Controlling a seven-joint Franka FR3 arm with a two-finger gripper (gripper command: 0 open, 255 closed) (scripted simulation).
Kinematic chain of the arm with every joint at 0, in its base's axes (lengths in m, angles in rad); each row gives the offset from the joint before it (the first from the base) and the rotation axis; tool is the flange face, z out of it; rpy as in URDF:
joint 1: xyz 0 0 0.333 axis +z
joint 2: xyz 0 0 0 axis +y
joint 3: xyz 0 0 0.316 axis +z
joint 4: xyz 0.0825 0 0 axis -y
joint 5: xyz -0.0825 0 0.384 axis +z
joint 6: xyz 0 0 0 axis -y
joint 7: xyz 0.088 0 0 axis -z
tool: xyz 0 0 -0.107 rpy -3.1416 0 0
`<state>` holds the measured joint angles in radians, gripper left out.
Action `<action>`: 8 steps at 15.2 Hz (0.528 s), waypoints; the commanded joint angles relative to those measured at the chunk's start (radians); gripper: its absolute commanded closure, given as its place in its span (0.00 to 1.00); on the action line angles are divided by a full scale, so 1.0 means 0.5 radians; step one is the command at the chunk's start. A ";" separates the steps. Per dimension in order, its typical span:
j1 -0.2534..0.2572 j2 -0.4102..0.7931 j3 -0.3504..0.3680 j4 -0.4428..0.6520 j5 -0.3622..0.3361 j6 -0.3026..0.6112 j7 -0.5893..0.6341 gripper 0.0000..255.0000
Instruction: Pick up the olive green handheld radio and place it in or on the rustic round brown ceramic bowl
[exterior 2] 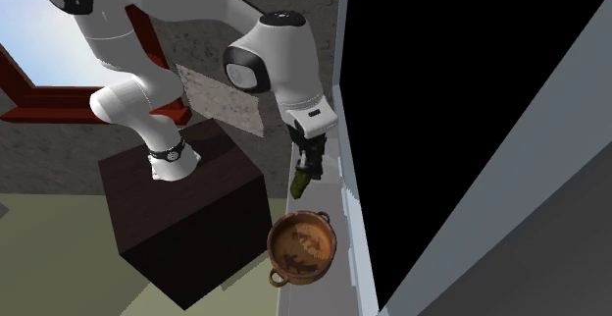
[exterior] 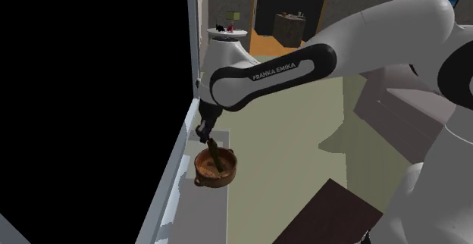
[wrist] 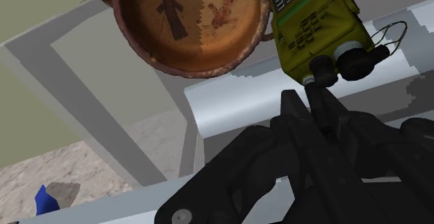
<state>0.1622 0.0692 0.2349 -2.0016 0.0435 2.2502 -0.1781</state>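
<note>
You had the hand [wrist: 314,96] closed narrow on the radio [wrist: 309,21], its two black fingers pressed together at the knobbed end of the olive case. The rest of the radio stuck out straight beyond the fingertips, keypad face turned toward the wrist camera. In the second exterior view the hand [exterior 2: 312,157] pointed down and the radio [exterior 2: 303,180] hung from it, tilted a little, with nothing under it touching it.

The bowl [wrist: 149,28] lay farther out beyond the fingertips than the radio, and off to one side of it. From the wrist, the radio's edge just overlapped the bowl's rim, while most of the brown, dark-marked inside stood beside the case. In the second exterior view the bowl [exterior 2: 304,247] sat below the hand with a visible gap between its rim and the radio's low end. In the shoulder view the hand [exterior: 205,129] was right above the bowl [exterior: 203,177], and the radio [exterior: 215,154] reached down across its opening.

The bowl rested on the grey desk [exterior: 208,218], which ran beside a large black area [exterior: 91,91] close to the hand. The dark stand [exterior 2: 186,206] stood under your arm's base.
</note>
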 commanded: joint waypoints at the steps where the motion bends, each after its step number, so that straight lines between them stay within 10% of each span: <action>1: -0.049 0.021 -0.040 0.025 0.018 -0.008 -0.103 1.00; 8: -0.154 0.105 -0.124 0.078 0.052 0.008 -0.314 1.00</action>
<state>0.0864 0.1168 0.1740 -1.9572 0.0691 2.2442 -0.3307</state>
